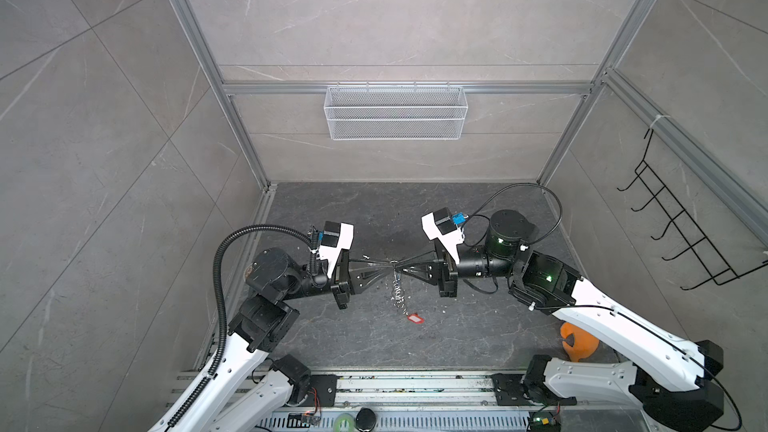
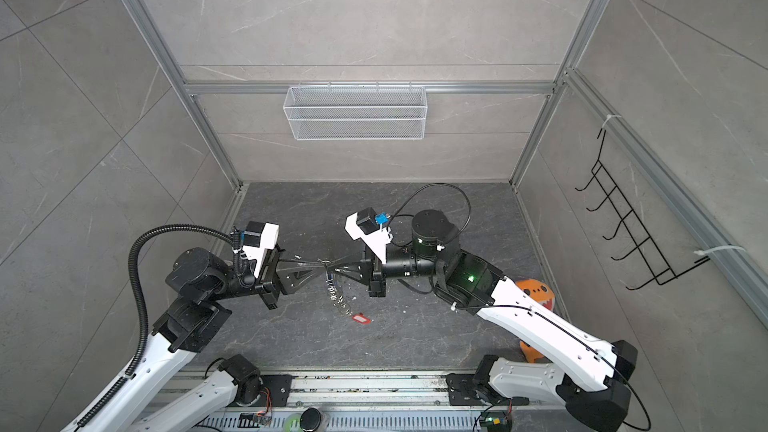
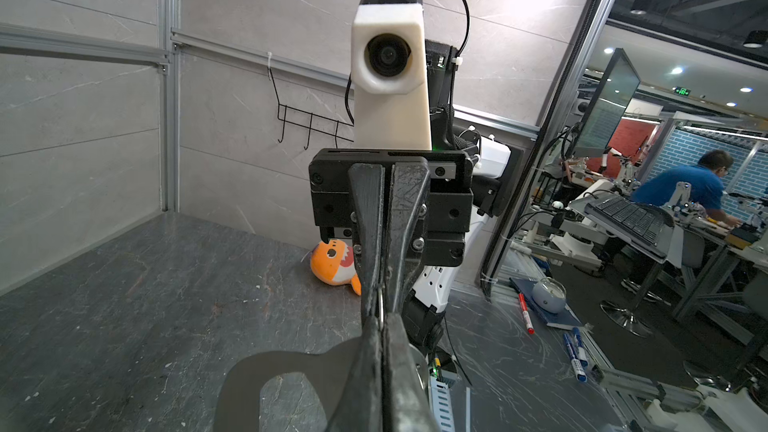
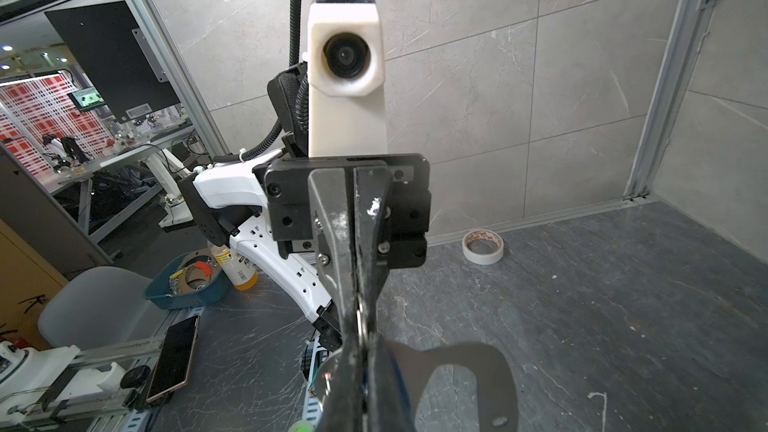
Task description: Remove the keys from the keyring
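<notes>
Top views, read left to right: two arms meet tip to tip above the middle of the table (image 1: 332, 209). On the left, the left gripper (image 1: 390, 273) lies level and points right with its jaws together. The left wrist view shows them pinched at a ring (image 3: 380, 306) of the keyring (image 1: 397, 292). From that pinch the keyring hangs down. Its long axis is roughly square to the line of the two arms, and it trails toward the near edge and slightly rightward. It ends at the red key (image 1: 414, 318); whether that key touches the table cannot be told. A silver coil (image 3: 245, 376) hangs just under the tips. On the right, the right gripper (image 1: 400, 274) lies level and points left. Its jaws are likewise closed at the ring, and its tips almost touch the left's. Both arms are equally near, and the keys lie below the jaws, not between them. The coming move probably turns on working the ring along this left-right line while the keys dangle clear.
</notes>
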Robot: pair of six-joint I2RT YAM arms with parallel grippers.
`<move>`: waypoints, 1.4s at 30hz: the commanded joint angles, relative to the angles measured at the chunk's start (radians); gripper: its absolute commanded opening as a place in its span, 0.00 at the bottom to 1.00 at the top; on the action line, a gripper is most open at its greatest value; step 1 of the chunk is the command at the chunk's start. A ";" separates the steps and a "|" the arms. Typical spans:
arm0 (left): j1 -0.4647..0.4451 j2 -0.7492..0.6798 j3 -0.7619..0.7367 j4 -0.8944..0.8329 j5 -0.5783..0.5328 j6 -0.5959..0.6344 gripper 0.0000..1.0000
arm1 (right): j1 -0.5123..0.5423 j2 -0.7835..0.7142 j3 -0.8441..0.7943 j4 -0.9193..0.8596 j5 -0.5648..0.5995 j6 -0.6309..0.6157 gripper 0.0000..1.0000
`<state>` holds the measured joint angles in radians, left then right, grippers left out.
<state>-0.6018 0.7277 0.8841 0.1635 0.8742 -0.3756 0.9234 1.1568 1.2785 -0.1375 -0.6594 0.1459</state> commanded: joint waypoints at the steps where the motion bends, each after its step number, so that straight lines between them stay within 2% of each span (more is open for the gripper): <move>1: -0.003 -0.008 0.014 0.069 0.022 -0.025 0.00 | 0.003 0.004 -0.013 0.008 -0.016 0.014 0.00; 4: -0.003 -0.009 0.045 -0.030 0.011 0.000 0.01 | -0.003 0.002 -0.001 -0.046 -0.002 0.014 0.00; 7: -0.003 -0.027 0.072 -0.162 -0.013 0.048 0.29 | -0.032 0.005 0.027 -0.132 -0.018 0.012 0.00; 10: -0.004 -0.025 0.127 -0.315 -0.018 0.111 0.36 | -0.068 0.032 0.089 -0.269 -0.068 -0.003 0.00; 14: -0.003 0.038 0.242 -0.555 -0.016 0.200 0.34 | -0.077 0.076 0.174 -0.425 -0.096 -0.044 0.00; 19: -0.003 0.118 0.335 -0.709 0.028 0.258 0.34 | -0.078 0.135 0.279 -0.593 -0.109 -0.089 0.00; 23: -0.003 0.177 0.388 -0.802 0.050 0.295 0.33 | -0.078 0.161 0.325 -0.655 -0.122 -0.101 0.00; 32: -0.003 0.250 0.433 -0.829 0.107 0.308 0.32 | -0.076 0.191 0.367 -0.713 -0.135 -0.116 0.00; 37: -0.003 0.272 0.445 -0.825 0.135 0.305 0.27 | -0.074 0.195 0.371 -0.714 -0.126 -0.119 0.00; 42: -0.003 0.283 0.442 -0.816 0.150 0.291 0.27 | -0.070 0.195 0.379 -0.711 -0.111 -0.123 0.00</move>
<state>-0.6025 1.0080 1.2972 -0.6662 0.9775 -0.0925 0.8478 1.3529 1.6150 -0.8494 -0.7670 0.0475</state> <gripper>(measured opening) 0.268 0.050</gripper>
